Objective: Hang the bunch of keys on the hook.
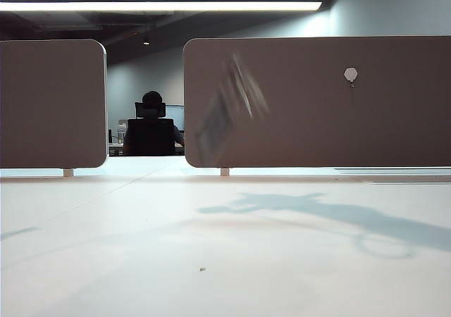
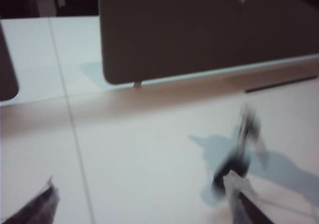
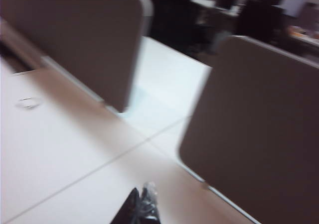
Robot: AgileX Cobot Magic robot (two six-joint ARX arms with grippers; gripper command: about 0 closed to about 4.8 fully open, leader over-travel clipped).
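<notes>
**Right gripper closed, left gripper waiting wide apart**

Spreading across the scene is the white table point(image 1: 106, 260), bearing two grey panels along its far edge. The larger panel point(image 1: 317, 120) is carrying the hook point(image 1: 350, 74) near its upper right.

The left gripper point(image 2: 142, 184) is hovering over the table's middle with its fingers fully spread, gripping nothing. The right gripper point(image 3: 142, 196) is showing its fingers pressed together with something glinting at the tips; what it is cannot be told.

A blurred streak point(image 1: 232, 109) is crossing the larger panel's left end. This is probably the bunch of keys, though the blur is hiding any detail.

The carry toward the hook appears not to be under way. The next move is calling for a grip on the keys before lining a ring up over the thin prong.

No brand, label or writing is showing legibly.
</notes>
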